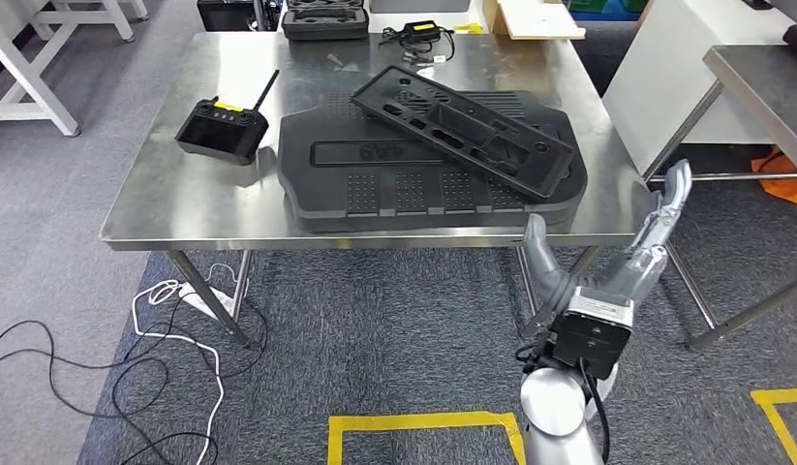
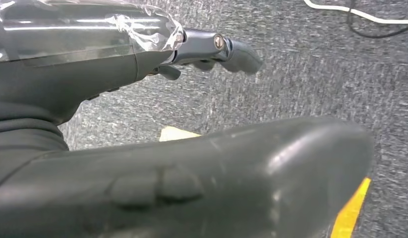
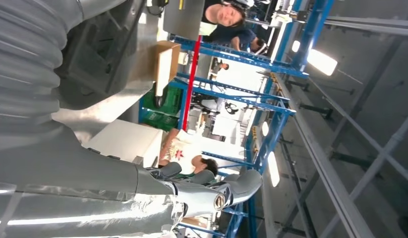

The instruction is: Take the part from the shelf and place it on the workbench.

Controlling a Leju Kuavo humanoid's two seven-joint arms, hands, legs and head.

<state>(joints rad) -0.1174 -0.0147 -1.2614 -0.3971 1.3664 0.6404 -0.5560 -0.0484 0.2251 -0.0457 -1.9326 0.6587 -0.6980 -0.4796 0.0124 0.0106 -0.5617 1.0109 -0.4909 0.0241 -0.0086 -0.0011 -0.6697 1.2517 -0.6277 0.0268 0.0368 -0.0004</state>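
Observation:
A large black moulded panel (image 1: 413,184) lies flat on the steel workbench (image 1: 181,208). A slimmer black frame part (image 1: 462,126) rests slantwise on top of it. My right hand (image 1: 619,263) is raised just off the bench's front right corner, fingers spread upward and holding nothing; it is apart from both parts. The right wrist view shows the right hand (image 3: 142,191) with straight fingers beside the black panel (image 3: 92,54). My left hand (image 2: 192,168) hangs over grey carpet with its fingers (image 2: 231,52) extended and nothing in them.
A black handheld controller (image 1: 220,128) sits on the bench's left half. A black case (image 1: 324,19) and a cabled charger (image 1: 420,34) lie at the back edge. A white cabinet (image 1: 665,68) and another table (image 1: 762,77) stand to the right. Cables (image 1: 162,320) and yellow tape (image 1: 423,422) mark the floor. A person (image 3: 226,15) stands behind.

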